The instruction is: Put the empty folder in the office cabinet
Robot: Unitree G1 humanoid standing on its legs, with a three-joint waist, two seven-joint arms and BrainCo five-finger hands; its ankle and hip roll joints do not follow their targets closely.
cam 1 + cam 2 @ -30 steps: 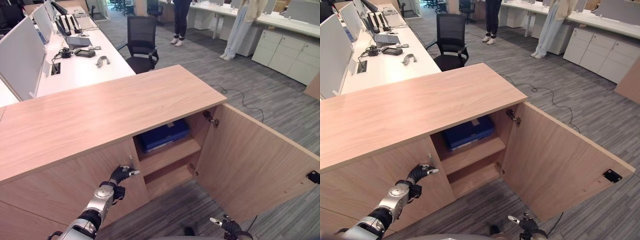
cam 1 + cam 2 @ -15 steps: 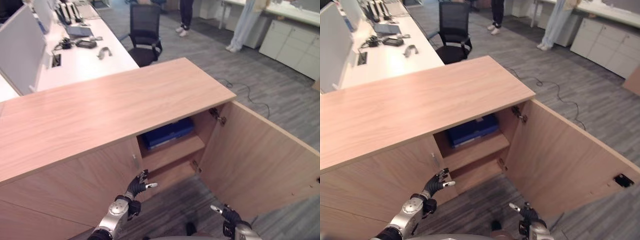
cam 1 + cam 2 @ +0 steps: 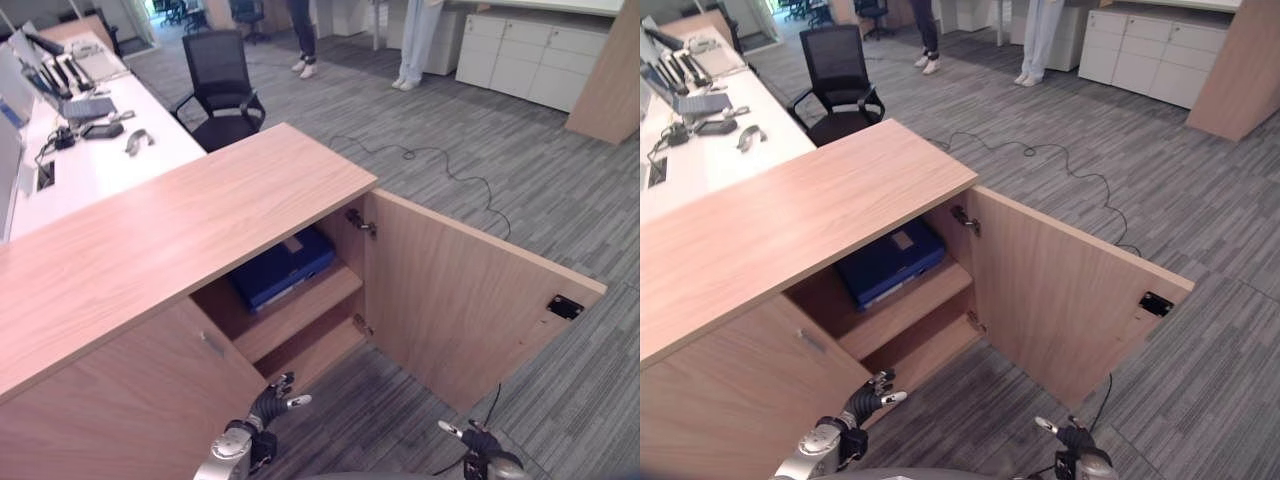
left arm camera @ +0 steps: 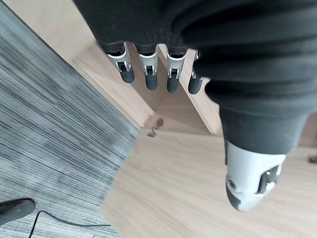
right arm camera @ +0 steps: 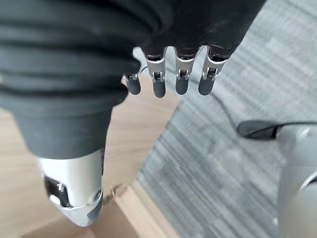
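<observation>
Our left hand (image 3: 268, 403) hangs low in the bottom middle of the head view, just in front of the closed wooden door, with its silver, dark-tipped fingers (image 4: 150, 74) loosely spread and holding nothing. We see our right hand (image 3: 470, 440) at the bottom right edge, over the striped grey carpet (image 3: 480, 150), and its fingers (image 5: 181, 75) are relaxed and empty too. We see the blue folder (image 3: 282, 270) lying flat on the upper shelf (image 3: 300, 310) inside the office cabinet (image 3: 150, 240), near the middle of the frame. It looks like a flat, hard box with a small pale label on top. We see the cabinet is made of smooth, light brown wood with a long flat top. Its right door (image 3: 470, 300) swings wide open toward the lower right, with a small dark catch near its far corner. In the upper left we see a white desk (image 3: 90, 140) with dark gadgets on it, and a black mesh office chair (image 3: 220, 85) beside it. At the top of the frame two people's legs (image 3: 305, 35) stand on the carpet near white cupboards (image 3: 530, 55).
</observation>
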